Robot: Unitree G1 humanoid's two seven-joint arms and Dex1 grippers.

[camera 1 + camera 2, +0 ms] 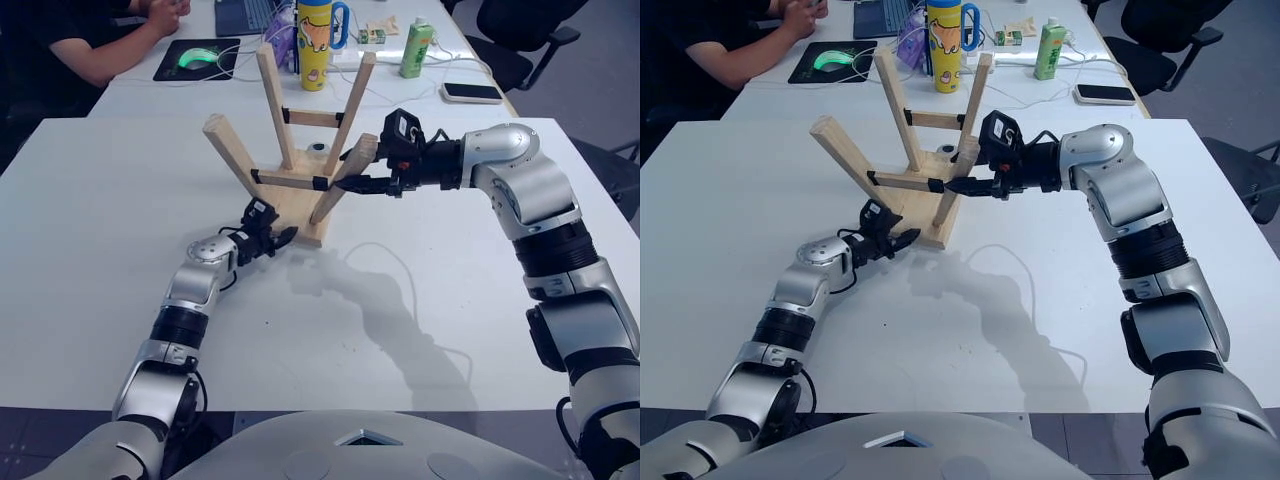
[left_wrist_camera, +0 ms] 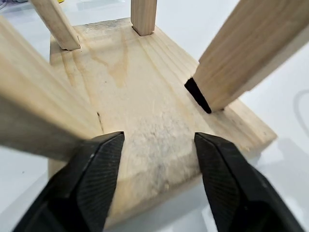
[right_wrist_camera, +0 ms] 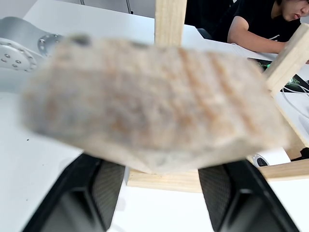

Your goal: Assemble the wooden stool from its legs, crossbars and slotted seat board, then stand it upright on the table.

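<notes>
A white table is stretching across the foreground under bright, even light, and a second table is standing just behind it. That one is carrying a laptop, a green-glowing mouse on a black pad, a yellow cup, a green carton and a phone. A black office chair is sitting on the dark floor beyond.

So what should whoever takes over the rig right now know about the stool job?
Left gripper: open, at the near edge of the seat board, not clamped on it.
Right gripper: open, fingers either side of the upper part of the near right leg.
Stool: upside down on the table, seat board down, four legs pointing up, crossbars fitted between them.
Done: the assembly looks nearly complete, though the near right leg is not fully seated in its slot.
Left: seat that leg fully, then turn the stool over and stand it upright on its legs.
</notes>
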